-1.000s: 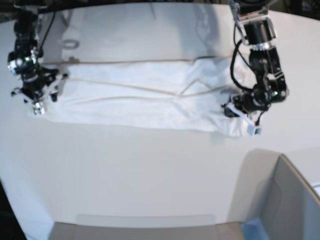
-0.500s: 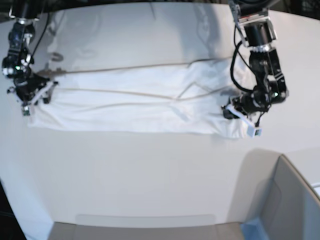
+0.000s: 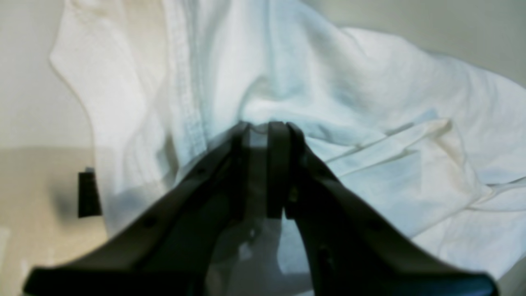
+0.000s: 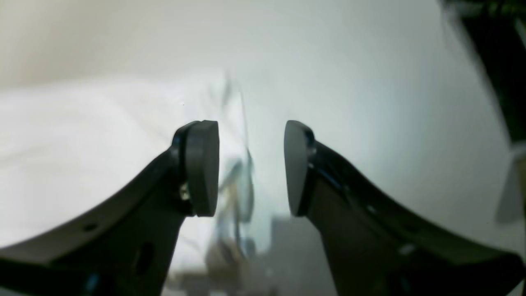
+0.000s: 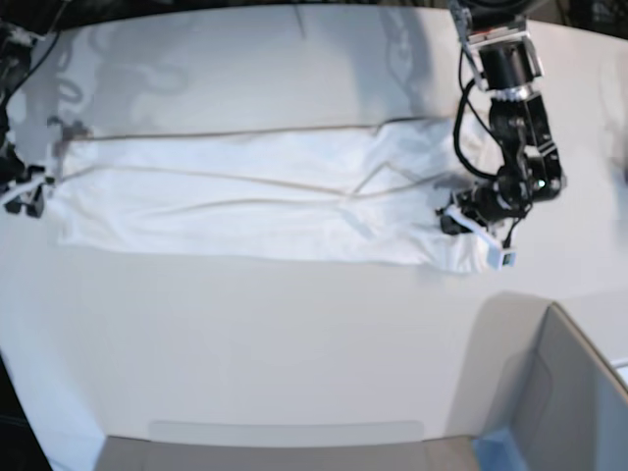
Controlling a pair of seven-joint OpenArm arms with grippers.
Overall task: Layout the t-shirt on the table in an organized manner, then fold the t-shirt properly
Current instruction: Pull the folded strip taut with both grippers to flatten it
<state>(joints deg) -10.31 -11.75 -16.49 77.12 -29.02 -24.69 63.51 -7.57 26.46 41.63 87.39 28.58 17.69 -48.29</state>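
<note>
The white t-shirt (image 5: 255, 196) lies as a long folded band across the table (image 5: 245, 343), print hidden. My left gripper (image 5: 466, 228) sits at the band's right end, shut on a fold of the cloth (image 3: 263, 127). Beside that fold a small black tag (image 3: 88, 193) shows at the shirt's edge. At the table's far left, my right gripper (image 5: 25, 191) is just off the shirt's left end. In the right wrist view its jaws (image 4: 250, 164) stand open with nothing between them, the shirt (image 4: 82, 144) lying to their left.
A grey bin (image 5: 559, 392) stands at the lower right corner of the base view. The table's curved far edge runs along the top, with dark floor beyond it. A flat grey panel (image 5: 285, 437) lies at the near edge.
My right gripper has slid left from the shirt's left end to just past it. That end now lies farther left and flatter. The left gripper has kept its hold.
</note>
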